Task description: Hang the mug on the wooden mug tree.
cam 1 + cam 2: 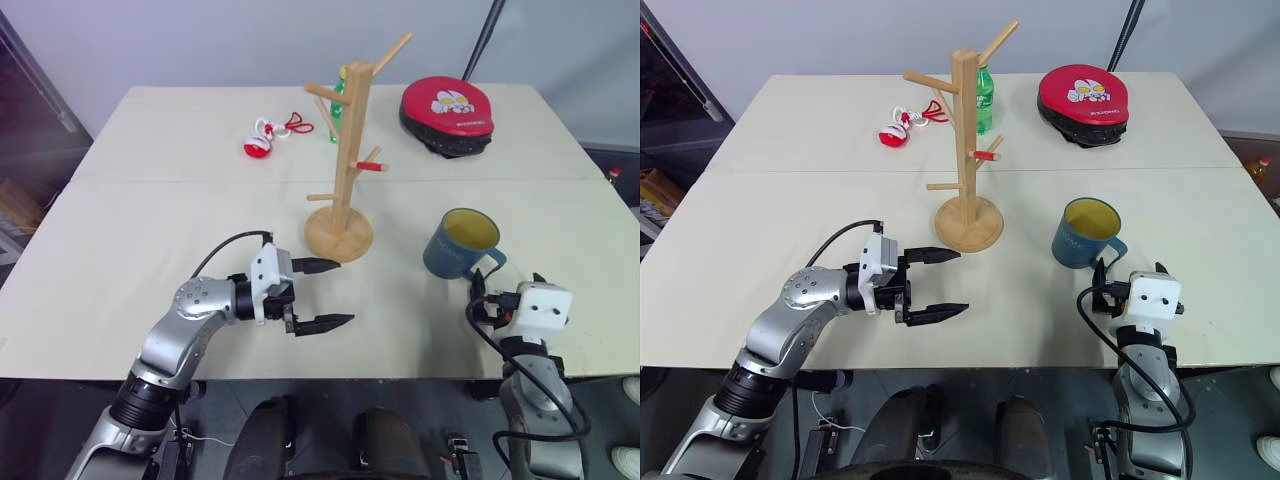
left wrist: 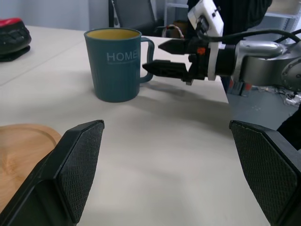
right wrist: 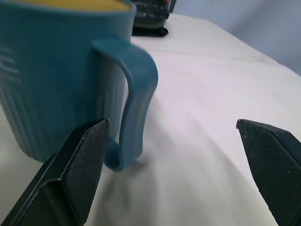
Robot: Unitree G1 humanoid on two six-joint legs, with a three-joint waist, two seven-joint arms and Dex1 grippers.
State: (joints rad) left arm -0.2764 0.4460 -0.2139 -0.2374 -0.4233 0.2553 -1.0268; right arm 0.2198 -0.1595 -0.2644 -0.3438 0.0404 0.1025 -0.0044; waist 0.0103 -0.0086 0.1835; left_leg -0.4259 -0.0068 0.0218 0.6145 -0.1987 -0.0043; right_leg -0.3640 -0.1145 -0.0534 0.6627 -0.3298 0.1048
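The teal-blue mug (image 1: 460, 243) with a pale yellow inside stands upright on the table at the right, its loop handle (image 3: 136, 94) turned toward my right gripper. My right gripper (image 1: 508, 284) is open just in front of the mug, level with the handle, with its fingertips (image 2: 160, 45) at the handle; I cannot tell if they touch. The wooden mug tree (image 1: 352, 150) stands mid-table on its round base (image 1: 338, 232), with one red-tipped peg. My left gripper (image 1: 335, 293) is open and empty in front of the base, pointing right toward the mug.
A green bottle (image 1: 984, 95) stands right behind the mug tree. A red and black pad (image 1: 447, 115) lies at the back right. A small red and white object with a red cord (image 1: 258, 145) lies at the back left. The table's front edge (image 1: 400, 376) runs close to both grippers.
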